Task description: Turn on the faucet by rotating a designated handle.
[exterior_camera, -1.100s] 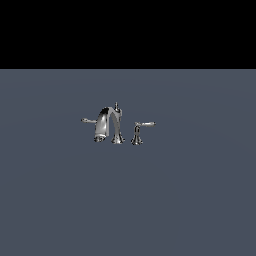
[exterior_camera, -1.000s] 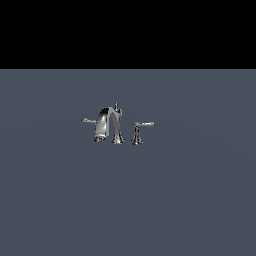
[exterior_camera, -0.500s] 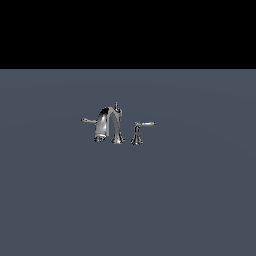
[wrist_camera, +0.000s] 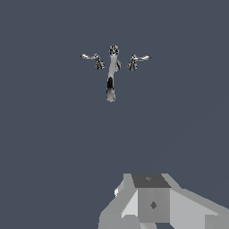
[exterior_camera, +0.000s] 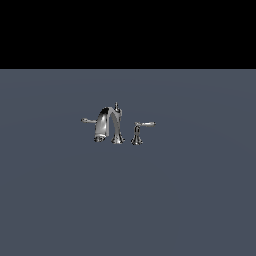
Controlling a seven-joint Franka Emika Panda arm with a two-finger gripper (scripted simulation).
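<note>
The faucet (exterior_camera: 111, 125) is a small chrome three-piece set standing on a flat grey-blue surface, with its arched spout curving down toward the exterior view's left. The handle (exterior_camera: 88, 120) is the slim lever sticking out past the spout on that side, its pedestal hidden behind the spout. In the wrist view the faucet (wrist_camera: 112, 74) lies far ahead, with the handle (wrist_camera: 89, 57) to one side of the spout. Only grey blocky parts of my gripper (wrist_camera: 152, 203) show at that picture's edge, far from the faucet. Its fingers cannot be made out. The arm does not appear in the exterior view.
A second lever (exterior_camera: 143, 124) on a flared pedestal stands on the exterior view's right of the spout, and shows again in the wrist view as the second lever (wrist_camera: 139, 58). A small knob (exterior_camera: 116, 106) tops the spout. The grey-blue floor (exterior_camera: 190, 200) spreads around the faucet.
</note>
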